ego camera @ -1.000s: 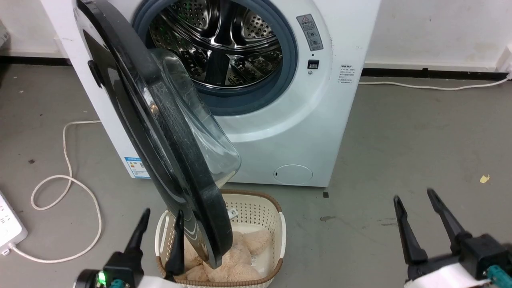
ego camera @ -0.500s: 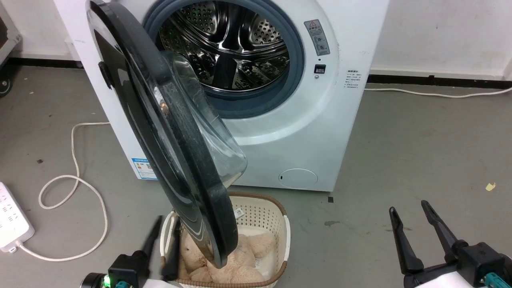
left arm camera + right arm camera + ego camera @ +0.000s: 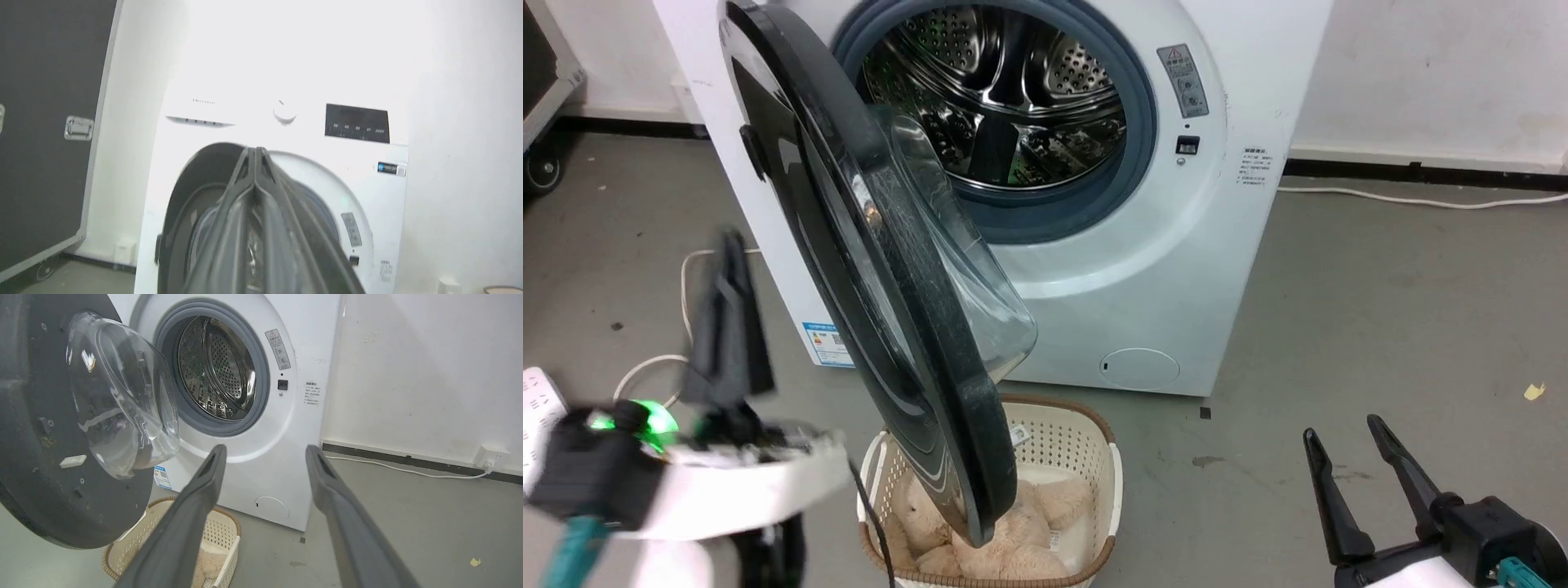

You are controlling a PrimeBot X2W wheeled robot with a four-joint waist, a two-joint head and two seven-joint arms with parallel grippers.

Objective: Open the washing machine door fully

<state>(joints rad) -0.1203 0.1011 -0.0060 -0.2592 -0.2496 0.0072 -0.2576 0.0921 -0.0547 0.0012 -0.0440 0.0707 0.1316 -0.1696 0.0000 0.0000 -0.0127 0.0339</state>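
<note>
Currently I see the washing machine door point(image 3: 907, 310) swung out from the washing machine point(image 3: 1143, 269) on its left-side hinge, nearly edge-on to my head camera, with its glass bowl facing the steel drum point(image 3: 1013, 82). Its lower rim hangs over a cream laundry basket point(image 3: 1058, 441) with beige plush inside. My left end effector point(image 3: 729, 245), blurred, is raised left of the door and clear of it, fingers pressed together. My right end effector point(image 3: 1343, 426) sits low right, fingers spread.
</note>
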